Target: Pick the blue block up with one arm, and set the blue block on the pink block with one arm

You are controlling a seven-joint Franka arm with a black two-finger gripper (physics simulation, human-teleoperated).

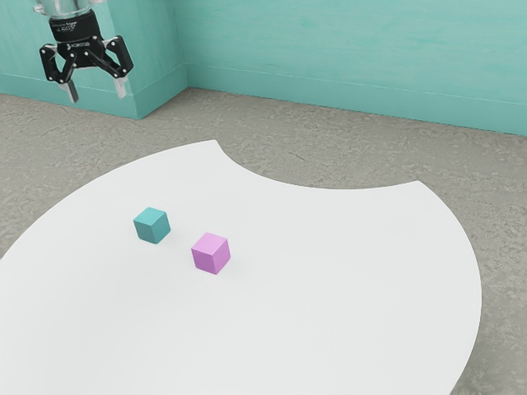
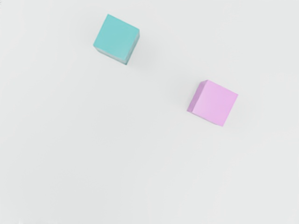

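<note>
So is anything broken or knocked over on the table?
No, nothing looks wrong. The blue block, more teal really, and the pink block both sit flat on the white table, close together but not touching. The gripper hangs open high above the table.

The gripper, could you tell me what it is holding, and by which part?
Nothing; the gripper hangs open and empty above the table.

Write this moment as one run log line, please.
gripper: open, empty, raised | blue block: on table, untouched | pink block: beside it, apart
</note>
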